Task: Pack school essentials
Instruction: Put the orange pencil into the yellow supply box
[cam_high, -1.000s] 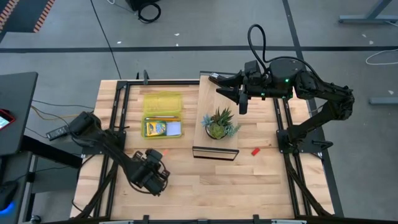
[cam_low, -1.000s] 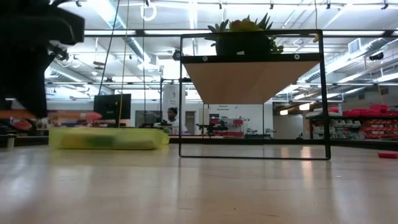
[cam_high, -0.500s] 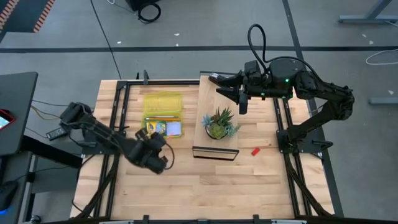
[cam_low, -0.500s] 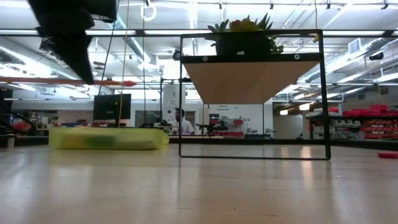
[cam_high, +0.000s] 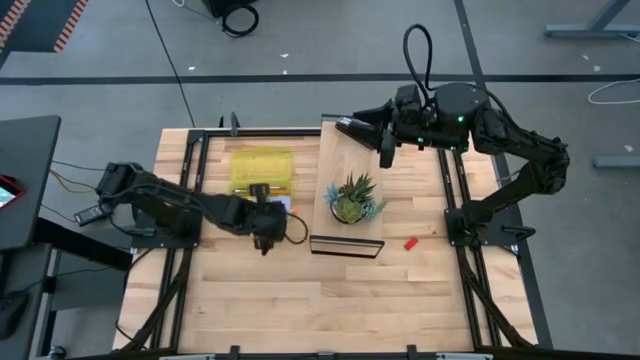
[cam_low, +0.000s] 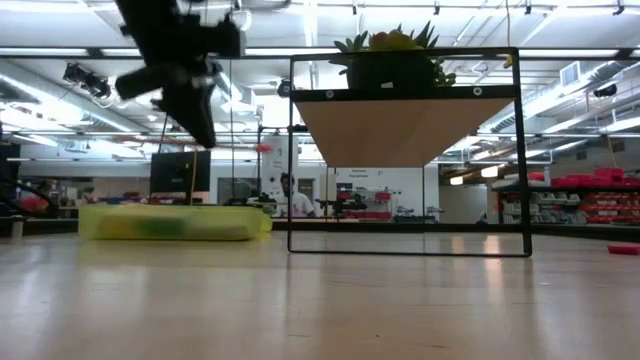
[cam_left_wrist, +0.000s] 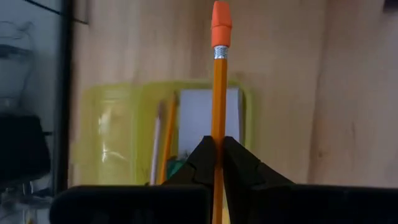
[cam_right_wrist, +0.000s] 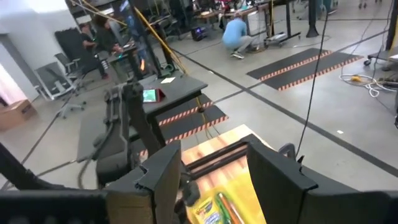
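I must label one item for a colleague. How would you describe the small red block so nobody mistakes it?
Find the wooden shelf holding the plant on the table. The small red block lies alone on bare wood beside the shelf, away from the yellow case.

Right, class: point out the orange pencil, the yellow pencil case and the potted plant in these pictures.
orange pencil (cam_left_wrist: 217, 106): left wrist view, mid-shaft, above the left gripper's fingers.
yellow pencil case (cam_high: 262, 164): high view, on its open lid.
potted plant (cam_high: 350, 198): high view, centre of its spiky leaves.
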